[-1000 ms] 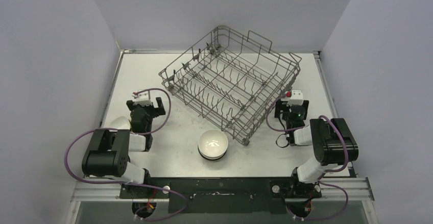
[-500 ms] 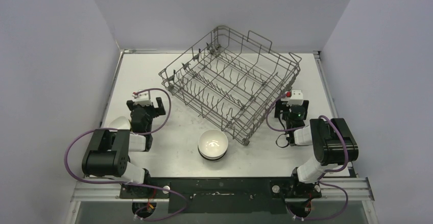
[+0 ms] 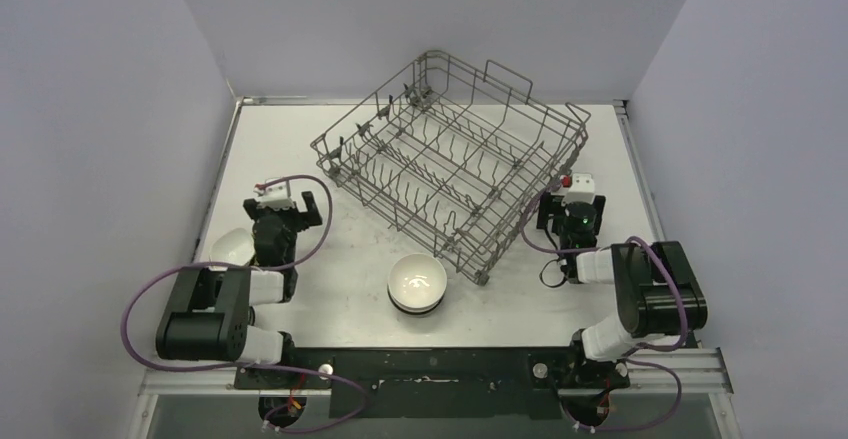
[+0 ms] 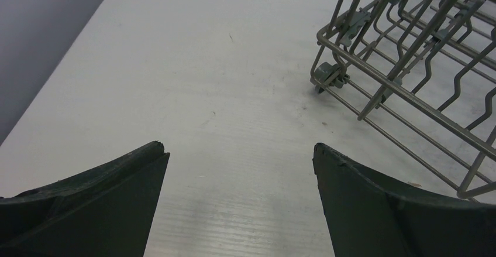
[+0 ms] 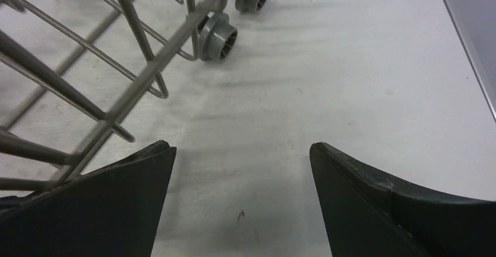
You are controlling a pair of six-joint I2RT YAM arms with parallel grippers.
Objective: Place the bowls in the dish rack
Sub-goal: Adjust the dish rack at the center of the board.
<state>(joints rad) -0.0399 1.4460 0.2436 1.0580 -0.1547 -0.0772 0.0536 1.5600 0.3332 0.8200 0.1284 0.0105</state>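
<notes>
The grey wire dish rack [image 3: 450, 169] stands at the back middle of the table, turned at an angle, with nothing in it. A stack of bowls [image 3: 417, 284], white on top with dark ones under it, sits on the table just left of the rack's near corner. My left gripper [image 3: 285, 201] is open and empty, left of the rack; its wrist view [image 4: 240, 151] shows bare table and the rack's corner [image 4: 403, 64]. My right gripper [image 3: 572, 199] is open and empty, beside the rack's right side; its wrist view [image 5: 243, 148] shows the rack's wires [image 5: 123, 58] at the left.
The rack has small grey wheels [image 5: 217, 36] close ahead of my right gripper. Walls enclose the table on the left, back and right. The table's right edge [image 5: 468, 40] runs near my right gripper.
Both arms have shifted slightly: their elbows have dropped toward the near edge and the grippers have edged a little. The bowls and the rack have not moved.
</notes>
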